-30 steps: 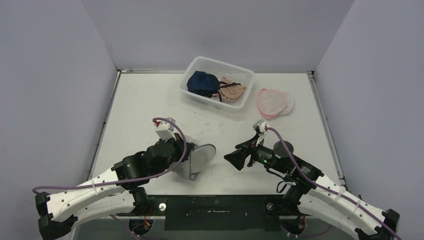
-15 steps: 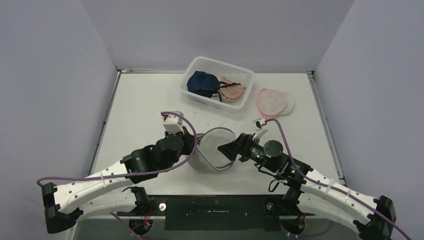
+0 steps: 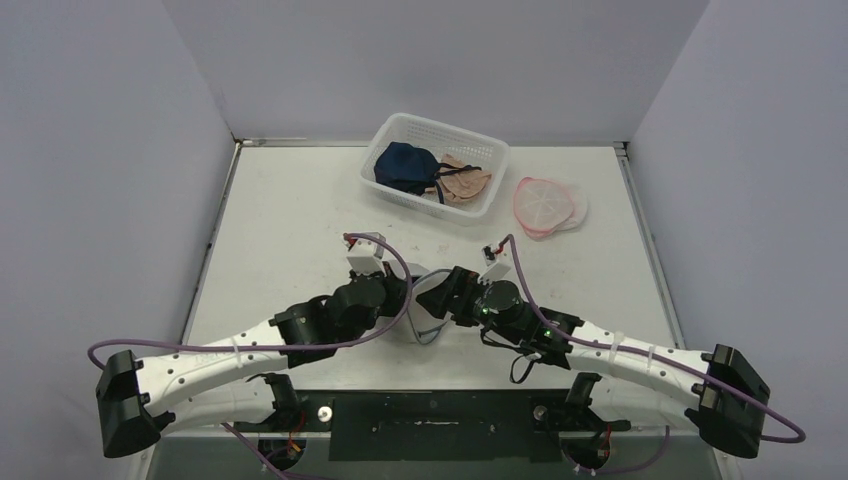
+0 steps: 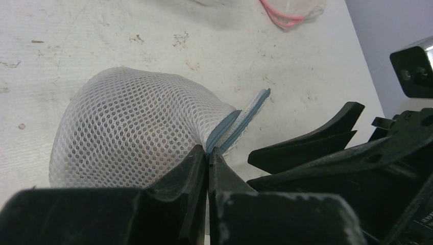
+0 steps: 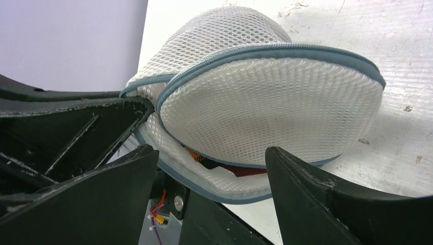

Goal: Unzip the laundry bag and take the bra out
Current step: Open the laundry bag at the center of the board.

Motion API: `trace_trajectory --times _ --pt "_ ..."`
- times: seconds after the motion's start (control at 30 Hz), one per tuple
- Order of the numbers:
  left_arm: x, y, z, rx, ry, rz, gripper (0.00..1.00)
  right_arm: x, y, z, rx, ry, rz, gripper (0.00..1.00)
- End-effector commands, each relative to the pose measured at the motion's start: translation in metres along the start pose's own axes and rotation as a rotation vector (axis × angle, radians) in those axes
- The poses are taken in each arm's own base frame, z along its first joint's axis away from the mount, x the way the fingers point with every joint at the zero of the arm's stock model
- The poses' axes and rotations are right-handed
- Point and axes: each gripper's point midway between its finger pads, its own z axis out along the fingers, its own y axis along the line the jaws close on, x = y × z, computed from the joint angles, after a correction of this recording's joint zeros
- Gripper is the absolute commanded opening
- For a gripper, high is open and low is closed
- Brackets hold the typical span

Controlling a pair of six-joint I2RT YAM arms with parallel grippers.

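Laundry bag (image 3: 428, 308) mid table (image 3: 290, 220), nr near edge, btwn left claw (image 4: 208, 155) & right claw (image 5: 209, 153). Basket (image 3: 437, 121) at far edge w/ garments (image 3: 405, 165) in it. Pouch (image 3: 545, 205) just right of it, twd far-right corner.

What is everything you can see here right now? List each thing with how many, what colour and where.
laundry bag: one, white mesh with blue-grey trim, near centre of the table between the two arms
basket: one, white plastic, far centre of the table
navy garment: one, dark blue, left part of the basket
beige garment: count unclear, tan, right part of the basket
pink-rimmed mesh bag: at least one, pale with pink rim, right of the basket
table: one, white and scuffed, under everything
left fingers: one pair, black, shut on the laundry bag's trim
right fingers: one pair, black, spread open facing the laundry bag
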Motion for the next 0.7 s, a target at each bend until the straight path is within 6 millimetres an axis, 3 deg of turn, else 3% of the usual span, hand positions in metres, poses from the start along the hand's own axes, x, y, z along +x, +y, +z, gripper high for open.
trace_trajectory --times 0.0,0.2,0.33,0.67 --pt "-0.011 -0.027 0.002 0.103 -0.039 -0.080 0.00 -0.019 0.028 0.005 -0.076 -0.075 0.064 0.78" --pt "-0.004 -0.032 0.004 0.128 -0.018 -0.091 0.00 -0.028 0.031 0.001 -0.076 -0.127 0.065 0.80" --pt "0.000 -0.036 0.007 0.146 -0.009 -0.100 0.00 -0.032 0.018 0.002 -0.031 -0.159 0.076 0.78" --pt "0.011 -0.042 0.011 0.162 0.025 -0.107 0.00 -0.036 -0.001 0.006 0.040 -0.202 0.114 0.57"
